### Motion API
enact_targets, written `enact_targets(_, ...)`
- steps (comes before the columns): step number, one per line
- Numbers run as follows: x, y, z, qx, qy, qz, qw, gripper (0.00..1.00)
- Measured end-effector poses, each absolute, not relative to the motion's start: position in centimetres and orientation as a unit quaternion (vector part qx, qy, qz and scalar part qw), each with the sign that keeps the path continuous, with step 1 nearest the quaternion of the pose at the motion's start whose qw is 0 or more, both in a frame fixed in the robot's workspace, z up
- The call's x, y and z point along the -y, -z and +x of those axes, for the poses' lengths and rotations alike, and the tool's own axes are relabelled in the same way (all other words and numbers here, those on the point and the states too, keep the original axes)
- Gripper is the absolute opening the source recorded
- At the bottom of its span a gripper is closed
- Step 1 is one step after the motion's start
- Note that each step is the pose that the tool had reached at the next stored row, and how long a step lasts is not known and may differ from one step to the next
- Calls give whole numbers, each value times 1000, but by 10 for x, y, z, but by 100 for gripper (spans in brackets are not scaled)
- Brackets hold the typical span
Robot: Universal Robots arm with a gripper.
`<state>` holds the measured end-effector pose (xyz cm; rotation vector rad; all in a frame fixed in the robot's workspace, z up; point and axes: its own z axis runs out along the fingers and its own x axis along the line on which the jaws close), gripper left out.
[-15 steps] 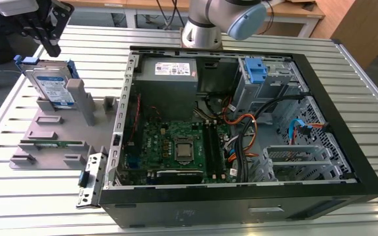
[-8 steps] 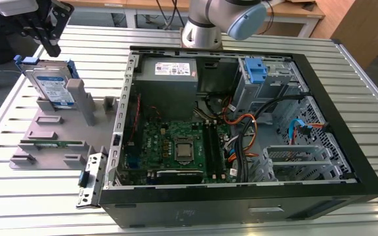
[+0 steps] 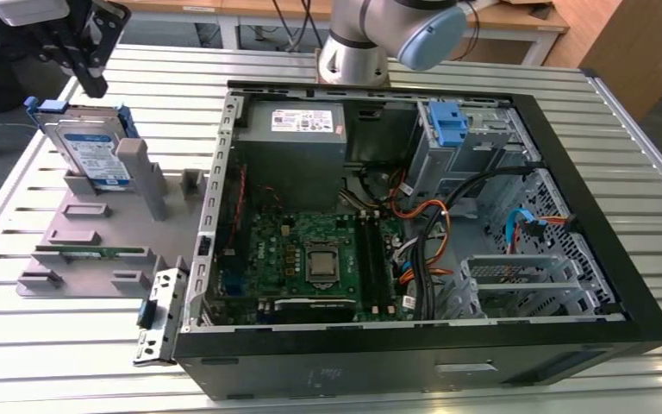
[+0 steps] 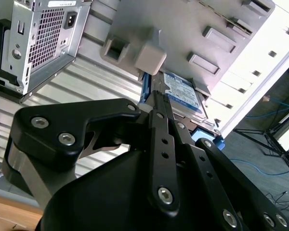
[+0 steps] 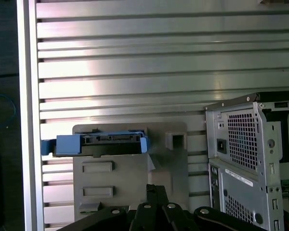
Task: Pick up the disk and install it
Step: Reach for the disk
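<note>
The disk (image 3: pixel 87 151), a silver drive with a white-and-blue label in a blue carrier frame, stands on edge in a slot of the grey holder (image 3: pixel 101 226) at the exterior view's left. My gripper (image 3: pixel 96 84) hangs just above its top edge, apart from it, with the black fingers drawn together and nothing between them. In the second wrist view the fingers (image 4: pixel 159 120) point down at the disk (image 4: pixel 183 94). The first wrist view shows the disk (image 5: pixel 101 143) edge-on beyond the gripper (image 5: pixel 156 188).
The open computer case (image 3: pixel 561 336) lies on the slatted metal table (image 3: pixel 32 345), right of the holder. Inside are a grey power supply (image 3: pixel 296 121), the motherboard (image 3: pixel 308 259), cables, and a drive cage with a lone blue bracket (image 3: pixel 446 121). A memory stick (image 3: pixel 90 252) lies on the holder.
</note>
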<state>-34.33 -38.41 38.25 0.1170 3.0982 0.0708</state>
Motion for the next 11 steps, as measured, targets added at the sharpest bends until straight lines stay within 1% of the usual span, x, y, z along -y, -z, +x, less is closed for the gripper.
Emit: enact_targets(11,377,-374,-345,-999,-23,38,20,11)
